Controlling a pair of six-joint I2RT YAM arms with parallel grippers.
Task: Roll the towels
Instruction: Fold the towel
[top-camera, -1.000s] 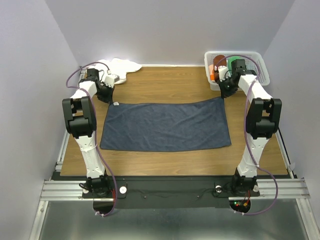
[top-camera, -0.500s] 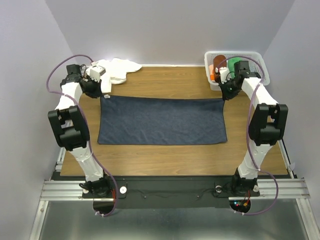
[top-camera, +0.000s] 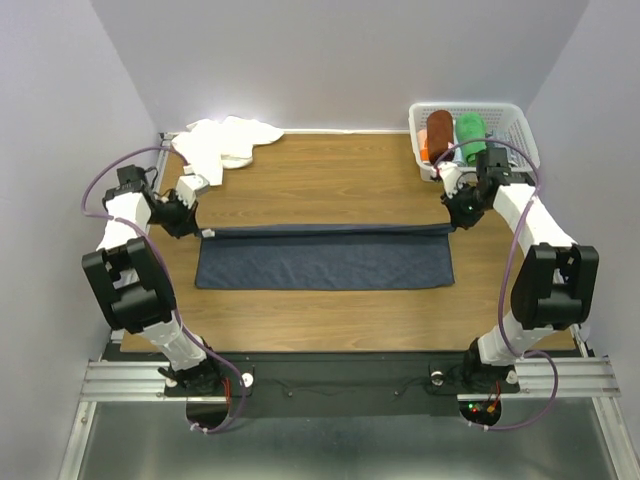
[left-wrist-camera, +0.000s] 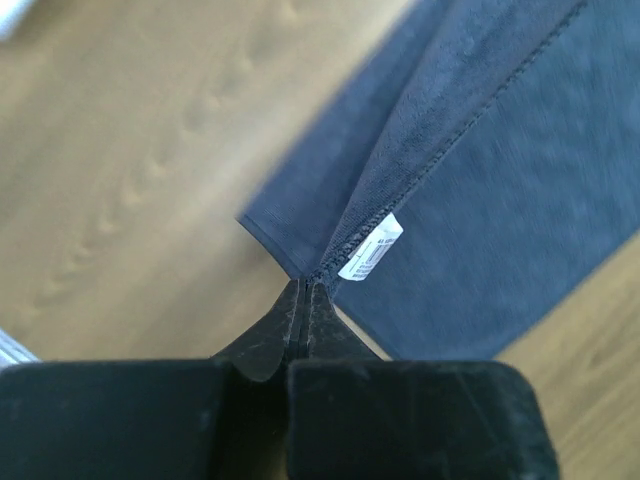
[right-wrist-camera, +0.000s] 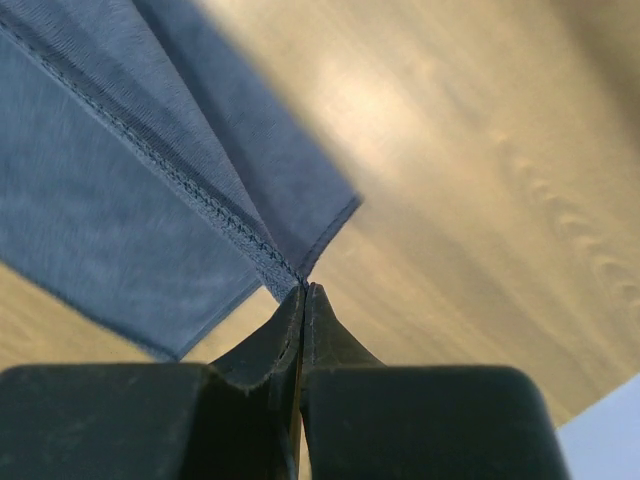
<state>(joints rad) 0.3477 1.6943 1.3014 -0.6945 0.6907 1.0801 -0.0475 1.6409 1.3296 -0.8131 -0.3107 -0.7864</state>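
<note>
Towel, slate blue-grey, lies spread on the table. Its far edge is raised, with the left corner clamped in the left gripper and the right corner clamped in the right gripper.

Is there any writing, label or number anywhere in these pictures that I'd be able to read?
On the dark blue-grey towel, a white sewn-in tag: it carries fine print, perhaps a barcode, too small and blurred to read.
Nothing else in any view shows readable words, numbers or signs.
</note>
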